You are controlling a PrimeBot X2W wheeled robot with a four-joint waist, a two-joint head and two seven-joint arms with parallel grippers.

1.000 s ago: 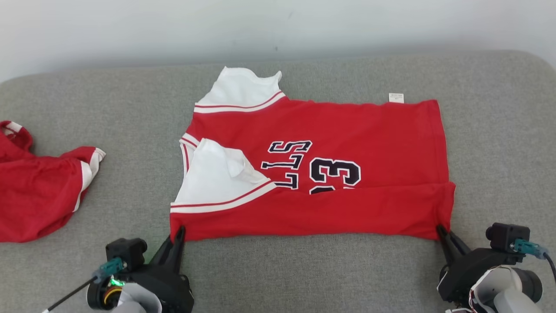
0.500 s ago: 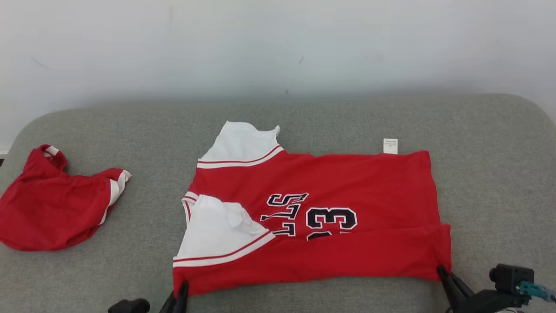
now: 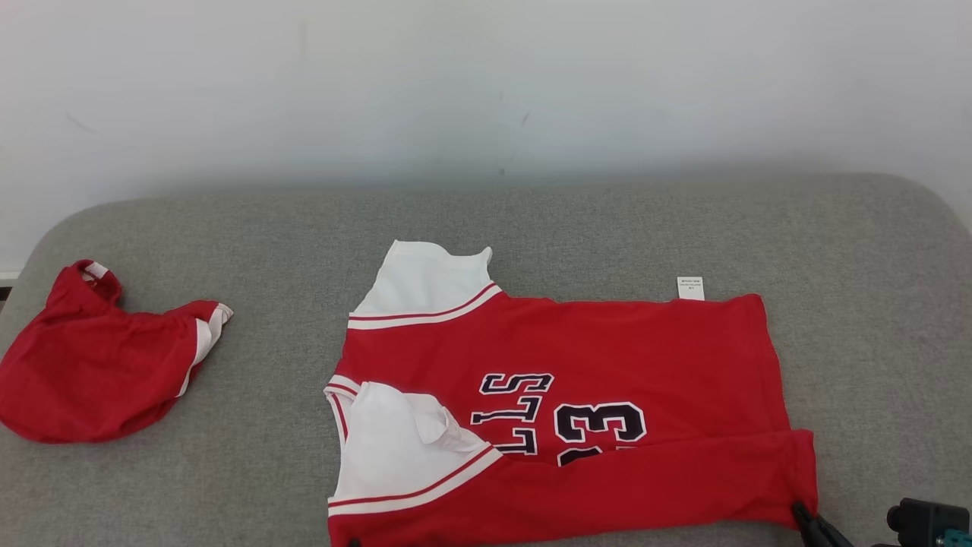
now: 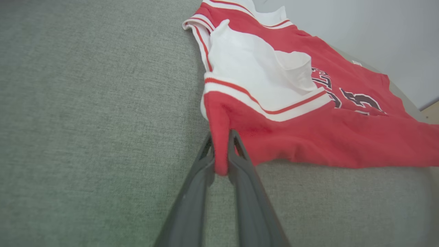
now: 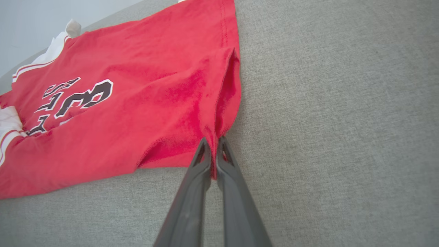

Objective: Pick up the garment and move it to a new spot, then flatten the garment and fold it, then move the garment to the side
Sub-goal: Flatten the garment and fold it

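Observation:
The garment [image 3: 592, 357], a red jersey with white shoulder panels and dark lettering, lies spread on the grey cushion [image 3: 250, 251], its near edge folded over. In the left wrist view my left gripper [image 4: 221, 137] pinches the garment's [image 4: 295, 133] near corner by the white panel, and a fold of red cloth hangs between the fingers [image 4: 202, 171]. My right gripper [image 5: 212, 140] is shut on the hem corner of the garment [image 5: 113, 103]. In the head view the right gripper [image 3: 799, 507] tip touches that corner at the bottom right.
A second red garment [image 3: 99, 372] lies crumpled at the cushion's left end. A pale wall [image 3: 486, 91] rises behind the cushion. Bare grey cushion runs to the right of the jersey and along its far side. A white tag [image 3: 690, 288] sticks out of the far edge.
The head camera has moved, so the whole picture has shifted down and both grippers have slid to its bottom edge. The jersey keeps its shape, its near corners still pinched.

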